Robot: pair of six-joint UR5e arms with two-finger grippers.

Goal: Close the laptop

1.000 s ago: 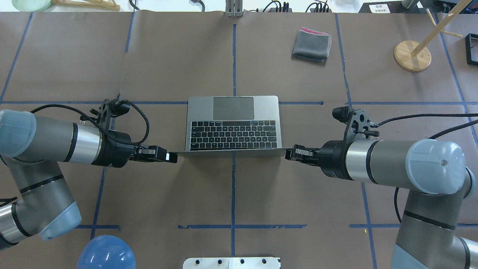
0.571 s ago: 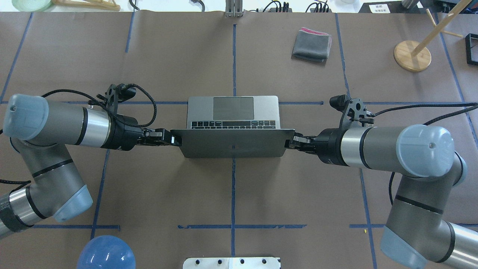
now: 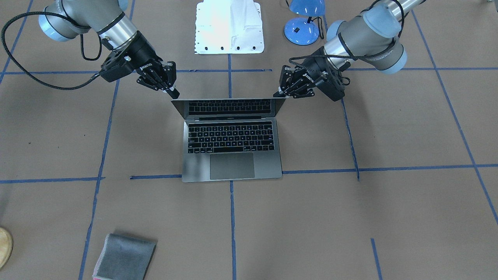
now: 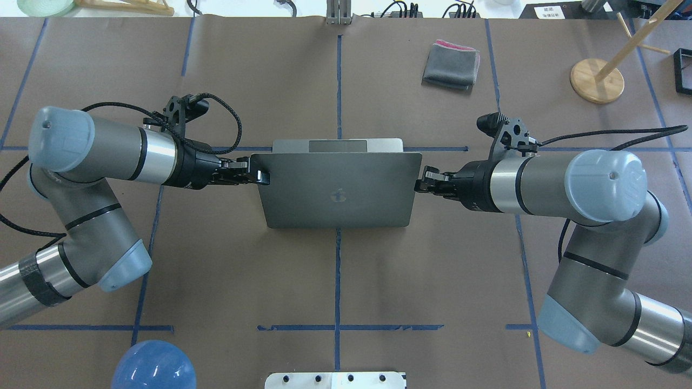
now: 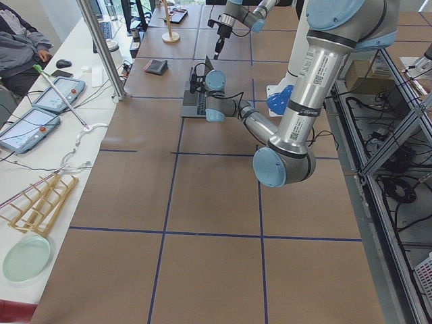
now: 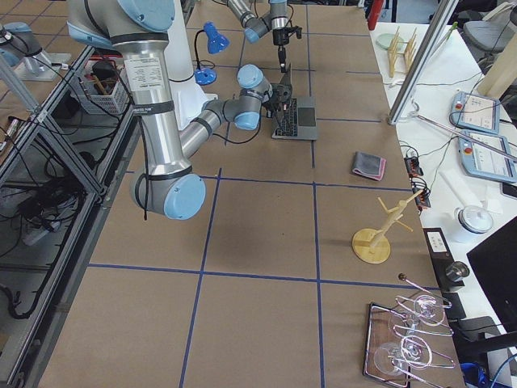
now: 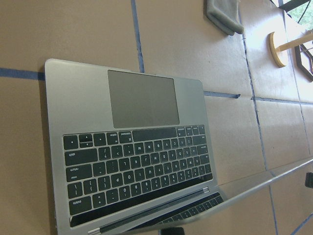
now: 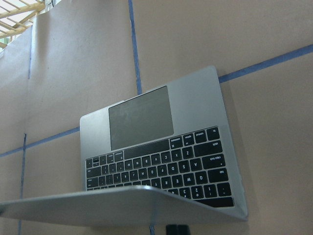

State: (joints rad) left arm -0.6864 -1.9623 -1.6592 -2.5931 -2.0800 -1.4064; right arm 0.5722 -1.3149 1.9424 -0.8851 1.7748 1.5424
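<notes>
laptop (image 4: 335, 189) mid-bench (image 4: 432, 281), base flat, lid tilted partway down over keyboard, logo side up | left fingers (image 4: 250, 172) together, tips at lid's free corner on robot's left, seemingly touching | right fingers (image 4: 427, 181) together at opposite corner | folded grey cloth (image 4: 451, 65) well apart

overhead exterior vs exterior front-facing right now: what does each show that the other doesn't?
Overhead only: the outer face of the laptop lid with its apple logo, covering the keys. Front-facing only: the keyboard, the whole trackpad and the screen mirroring the keys. Both: the left end effector and right end effector at the tilted lid's free corners, the grey folded cloth and the blue lamp.
</notes>
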